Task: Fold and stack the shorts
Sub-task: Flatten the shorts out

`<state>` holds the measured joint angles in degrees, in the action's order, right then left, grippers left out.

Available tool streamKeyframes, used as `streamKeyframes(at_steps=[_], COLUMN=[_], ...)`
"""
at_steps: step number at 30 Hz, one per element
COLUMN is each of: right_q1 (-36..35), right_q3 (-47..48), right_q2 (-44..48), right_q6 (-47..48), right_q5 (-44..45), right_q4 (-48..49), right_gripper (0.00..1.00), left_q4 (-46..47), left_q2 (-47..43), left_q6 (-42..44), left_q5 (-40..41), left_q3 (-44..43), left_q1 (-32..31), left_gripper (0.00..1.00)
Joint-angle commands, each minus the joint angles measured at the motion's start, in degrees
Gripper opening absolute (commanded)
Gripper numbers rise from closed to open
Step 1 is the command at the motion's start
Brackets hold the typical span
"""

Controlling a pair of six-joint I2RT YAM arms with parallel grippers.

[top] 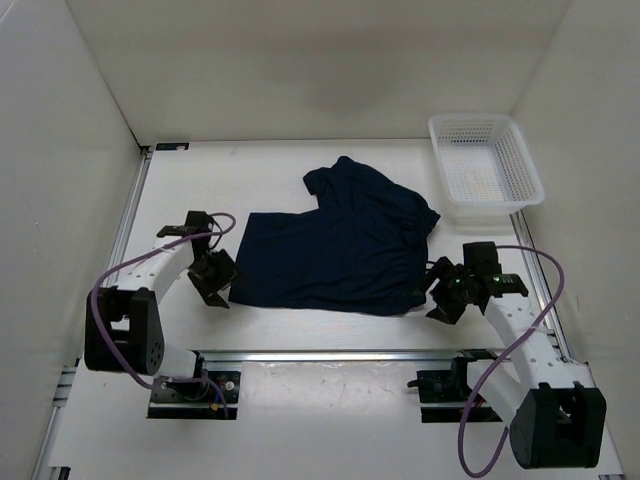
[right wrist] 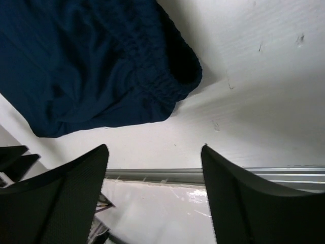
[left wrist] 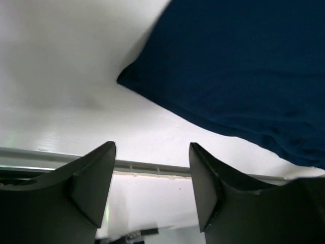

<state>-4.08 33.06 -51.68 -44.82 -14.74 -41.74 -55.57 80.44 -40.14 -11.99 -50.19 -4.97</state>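
My left pincer [left wrist: 152,152] and right pincer [right wrist: 155,152] gape wide, empty, beside the shorts [top: 335,245]; I should pinch both near corners evenly before folding.

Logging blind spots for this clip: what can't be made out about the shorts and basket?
Shorts: drawstring too small in the top view; underside layers hidden by the top cloth; both wrist views cut off the far corners.
Basket: whether anything lies inside, too small and washed out in the top view; outside both wrist views.
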Motion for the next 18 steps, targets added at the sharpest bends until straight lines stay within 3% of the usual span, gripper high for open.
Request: streamKeyframes(at_steps=[1, 4, 8, 11, 12, 13, 15, 16, 18], right_q1=[0.2, 0.2, 0.2, 0.2, 0.2, 0.2, 0.2, 0.2, 0.2], right_q3=[-1.9, -1.9, -1.9, -1.9, -2.4, -2.4, -2.9, -3.5, -4.2], right_q2=[-2.5, -4.1, -7.3, -9.4, -9.9, -11.0, -12.1, -12.6, -13.5], right_q6=[-2.8, -2.8, -2.8, -3.3, -3.3, -3.3, -3.3, -3.3, -3.9], right_q5=[-4.2, -4.2, -4.2, -4.2, -4.2, -3.7, -3.1, -2.5, -1.9], right_q4=[5.2, 6.2, 9.4, 11.5, 12.5, 13.2, 14.5, 15.0, 17.0], right_gripper=[0.79, 0.85, 0.85, 0.85, 0.85, 0.85, 0.8, 0.78, 0.68], left_q4=[4.4, 6.3, 9.0, 9.5, 9.5, 9.5, 9.5, 9.5, 9.5], left_q2=[0.8, 5.0, 11.3, 16.2, 17.2, 18.2, 19.7, 20.4, 20.5], left_q6=[-4.0, -4.6, -5.1, -5.6, -5.7, -5.7, -6.2, -6.2, -6.2], left_q5=[-0.5, 1.0, 2.1, 3.3, 3.9, 3.9, 4.4, 4.4, 4.4], left_q3=[1.7, 1.7, -0.2, -2.4, -3.7, -4.2, -5.4, -5.4, -6.1], left_q1=[-0.9, -1.5, -2.1, -3.5, -4.3, -4.3, -4.9, -4.9, -5.4], left_gripper=[0.71, 0.71, 0.71, 0.64, 0.6, 0.43, 0.17, 0.1, 0.1])
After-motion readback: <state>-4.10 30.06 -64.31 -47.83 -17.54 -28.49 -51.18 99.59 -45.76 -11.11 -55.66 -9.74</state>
